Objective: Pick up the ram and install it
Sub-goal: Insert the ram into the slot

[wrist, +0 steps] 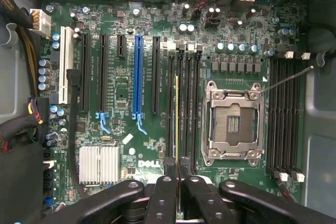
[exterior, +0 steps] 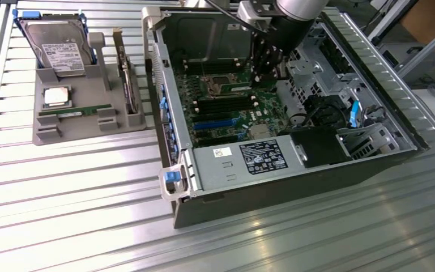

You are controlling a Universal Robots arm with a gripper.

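Gripper (wrist: 178,176), black jointed metal, pinched narrow on a thin green ram stick (wrist: 177,109); I see it edge-on over black slots (wrist: 189,103), chips hidden.

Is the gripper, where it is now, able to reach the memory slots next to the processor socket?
Probably yes. The gripper, its jaws shut on what looks like the ram, hangs right over the memory slots inside the open case, and nothing lies across them.
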